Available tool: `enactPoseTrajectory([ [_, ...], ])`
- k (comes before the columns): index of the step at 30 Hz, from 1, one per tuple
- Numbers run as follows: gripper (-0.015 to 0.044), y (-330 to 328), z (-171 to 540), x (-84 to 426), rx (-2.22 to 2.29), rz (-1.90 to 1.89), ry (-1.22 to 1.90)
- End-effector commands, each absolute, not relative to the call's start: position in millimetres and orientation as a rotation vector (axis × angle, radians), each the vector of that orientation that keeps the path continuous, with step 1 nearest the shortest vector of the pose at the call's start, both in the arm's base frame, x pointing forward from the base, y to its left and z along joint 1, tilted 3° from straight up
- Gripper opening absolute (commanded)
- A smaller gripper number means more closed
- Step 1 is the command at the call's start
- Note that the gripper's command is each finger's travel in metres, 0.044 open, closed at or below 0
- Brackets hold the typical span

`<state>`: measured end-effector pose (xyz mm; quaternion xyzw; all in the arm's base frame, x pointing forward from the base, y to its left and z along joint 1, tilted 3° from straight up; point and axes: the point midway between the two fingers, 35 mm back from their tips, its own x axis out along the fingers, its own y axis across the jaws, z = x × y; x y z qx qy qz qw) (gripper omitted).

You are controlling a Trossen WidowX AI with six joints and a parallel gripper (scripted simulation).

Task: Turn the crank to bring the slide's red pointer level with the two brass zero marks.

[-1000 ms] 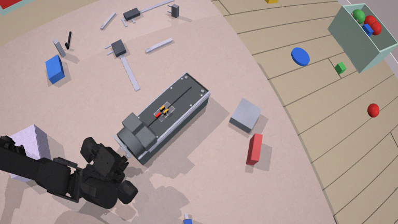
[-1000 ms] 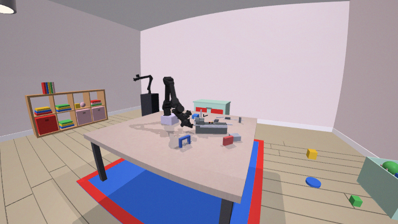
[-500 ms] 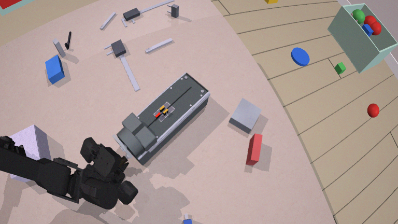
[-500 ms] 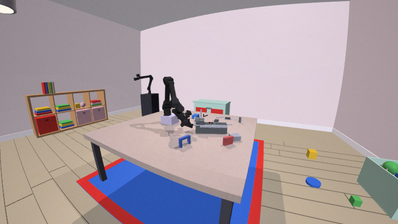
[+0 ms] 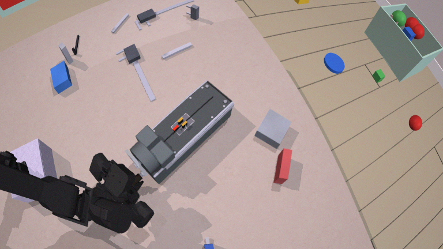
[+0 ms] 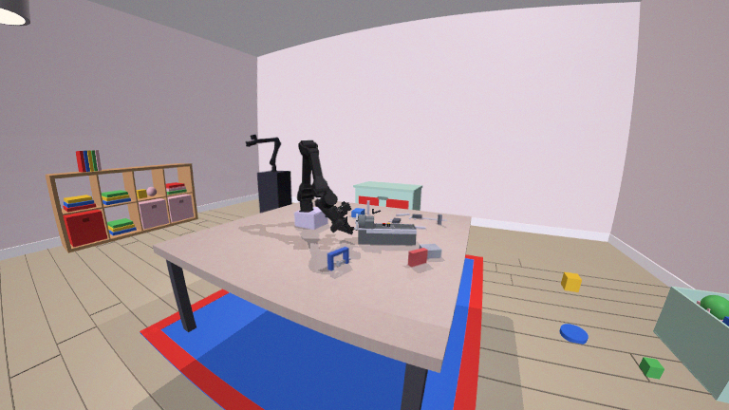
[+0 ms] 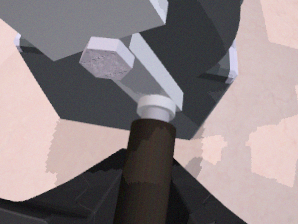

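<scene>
The machine (image 5: 213, 111) (image 6: 387, 237) is a long dark-grey box with a rounded housing at its crank end. The red pointer (image 5: 175, 127) is off the line of the two brass zero marks (image 5: 180, 120) (image 5: 184, 124), a little toward the housing. The crank arm (image 7: 159, 71) runs from the hexagonal hub (image 7: 106, 60) to a white collar (image 7: 156, 106) and the dark brown handle (image 7: 151, 152). My gripper (image 5: 138, 181) (image 6: 351, 231) (image 7: 145, 161) is shut on this handle, a finger on each side. The fingertips are partly hidden behind the handle in the wrist view.
A lilac block (image 5: 29, 158) (image 6: 308, 219) is by the arm's base. A grey block (image 5: 274, 127) and a red block (image 5: 282, 166) lie beyond the machine's long side. A blue block (image 5: 60, 77) and several loose grey parts lie on the other side. A blue arch (image 6: 338, 252) stands nearer the table's front.
</scene>
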<state>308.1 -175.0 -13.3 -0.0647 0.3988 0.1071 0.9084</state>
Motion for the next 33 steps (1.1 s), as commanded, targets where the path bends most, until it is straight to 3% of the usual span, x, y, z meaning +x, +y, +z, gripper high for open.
enactPoseTrajectory([
  [1,0.0,-182.4,-7.7,309.7,-0.147,0.207,0.807],
  [33,0.0,-183.8,-5.4,310.0,-0.147,0.207,0.807],
])
